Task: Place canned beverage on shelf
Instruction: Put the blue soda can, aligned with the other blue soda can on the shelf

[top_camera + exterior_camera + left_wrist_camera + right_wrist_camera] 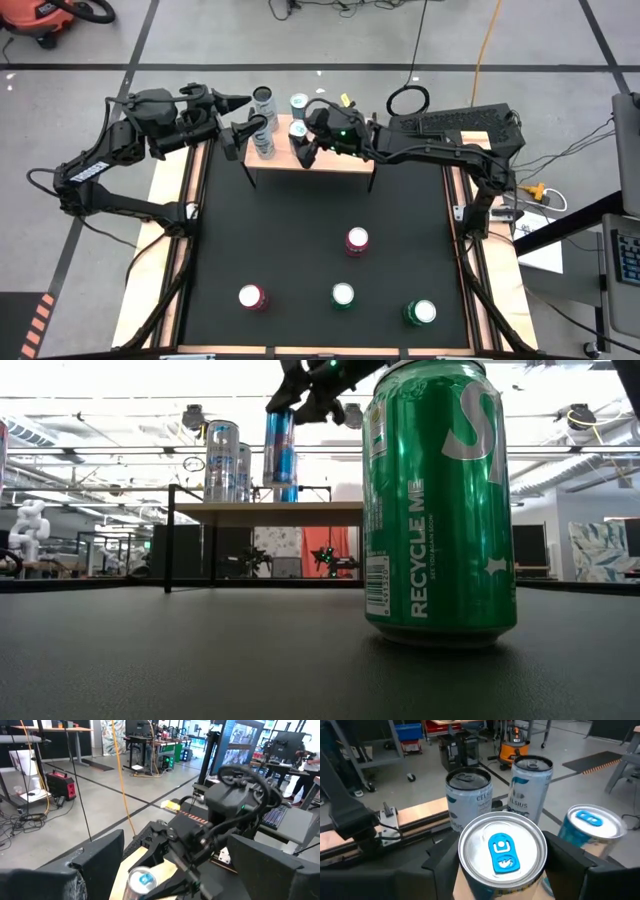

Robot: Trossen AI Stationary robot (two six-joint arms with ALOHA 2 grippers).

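We see the right gripper (300,143) over the light-wood shelf (335,160) at the far end of the black worktop (300,240), its jaws closed on a slim blue-tabbed can (501,851), gripping it by its upper sides. In the low view this can (280,448) hangs upright above the shelf board (270,512), its base clear of the wood as far as we can tell. Three more cans stand close by on the shelf: two white Celsius cans (467,800) (530,787) side by side behind the held one, and another blue-tabbed can (592,827) just beside it.

The left gripper (240,135) sits at the shelf's left end, jaws spread wide and holding nothing; from its wrist camera we look between its fingers (95,857) at the top of a blue-tabbed can (141,881) and the right arm's dark wrist (220,820) above it.

On the near half of the worktop four cans stand apart from one another: a pink one (357,240) toward the middle, and along the near edge a red one (251,296), a green one (343,295) and a second green one (420,313). One green can (440,505) fills the low view's foreground, with "RECYCLE ME" printed on its side.
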